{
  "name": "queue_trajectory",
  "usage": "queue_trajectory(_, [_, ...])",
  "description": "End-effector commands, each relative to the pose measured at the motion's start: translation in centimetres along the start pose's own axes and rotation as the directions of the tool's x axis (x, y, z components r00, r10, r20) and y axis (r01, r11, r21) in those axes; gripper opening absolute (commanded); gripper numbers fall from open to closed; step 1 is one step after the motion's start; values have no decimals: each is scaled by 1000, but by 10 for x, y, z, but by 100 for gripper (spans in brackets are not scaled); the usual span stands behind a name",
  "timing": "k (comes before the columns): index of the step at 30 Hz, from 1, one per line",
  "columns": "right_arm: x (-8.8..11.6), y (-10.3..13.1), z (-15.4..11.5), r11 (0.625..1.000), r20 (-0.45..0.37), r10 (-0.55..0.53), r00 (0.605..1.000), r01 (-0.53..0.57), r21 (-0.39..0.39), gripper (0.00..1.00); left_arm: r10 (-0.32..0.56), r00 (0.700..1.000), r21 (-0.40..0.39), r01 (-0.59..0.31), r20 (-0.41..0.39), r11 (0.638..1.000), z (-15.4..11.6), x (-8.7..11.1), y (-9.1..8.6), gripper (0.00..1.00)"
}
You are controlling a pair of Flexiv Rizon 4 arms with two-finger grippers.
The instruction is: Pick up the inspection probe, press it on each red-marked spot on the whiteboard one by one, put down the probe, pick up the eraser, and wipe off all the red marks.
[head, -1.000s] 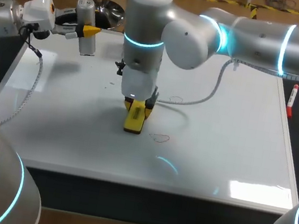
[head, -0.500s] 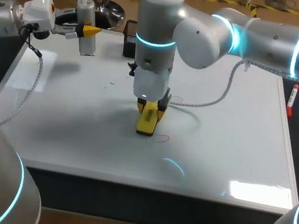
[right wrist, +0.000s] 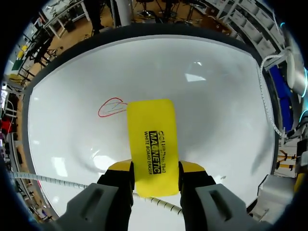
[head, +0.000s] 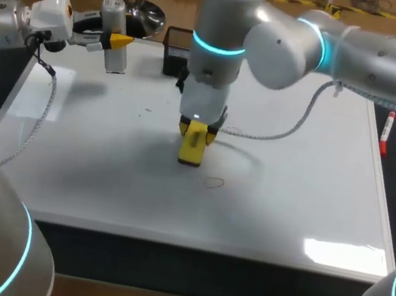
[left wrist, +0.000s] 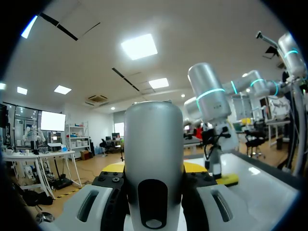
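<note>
Eraser [right wrist: 151,139] just above the whiteboard [right wrist: 216,96], probe [left wrist: 154,144] held aside.
Our right gripper [right wrist: 155,171] clamps the yellow eraser just beside a red mark [right wrist: 111,107]; our left gripper [left wrist: 154,167] grips the probe near the board's far left corner.

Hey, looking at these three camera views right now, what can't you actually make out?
Head view: whether the eraser touches the whiteboard; its own body hides its underside.
Right wrist view: the eraser covers the board beneath it, so the red mark beside it may continue unseen.
Left wrist view: the inspection probe hides most of the yellow tips of the left gripper.
</note>
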State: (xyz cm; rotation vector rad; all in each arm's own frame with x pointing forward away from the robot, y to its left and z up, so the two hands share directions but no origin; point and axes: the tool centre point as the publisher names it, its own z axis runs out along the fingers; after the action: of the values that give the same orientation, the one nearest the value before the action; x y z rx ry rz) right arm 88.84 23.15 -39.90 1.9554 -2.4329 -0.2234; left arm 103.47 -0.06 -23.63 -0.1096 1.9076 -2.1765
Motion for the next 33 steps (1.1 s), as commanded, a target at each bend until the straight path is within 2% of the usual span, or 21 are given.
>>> queue_trajectory(1, [11,-8,-42,999,10,-33,999,33,29,0,2,1000,0,-2,1,1000,0,1,-1,0])
queue_trajectory(12, [15,-22,-53,997,-25,-35,999,37,70,0,2,1000,0,-2,1,1000,0,1,-1,0])
queue_trajectory(17, [8,-11,-33,999,-9,-13,1000,13,36,0,2,1000,0,-2,1,1000,0,1,-1,0])
queue_trajectory(26, [-16,16,10,999,-19,-47,999,47,-24,0,2,1000,0,-2,1,1000,0,1,-1,0])
queue_trajectory(33, [-20,16,18,998,-35,-63,997,62,-20,0,2,1000,0,-2,1,1000,0,1,-1,0])
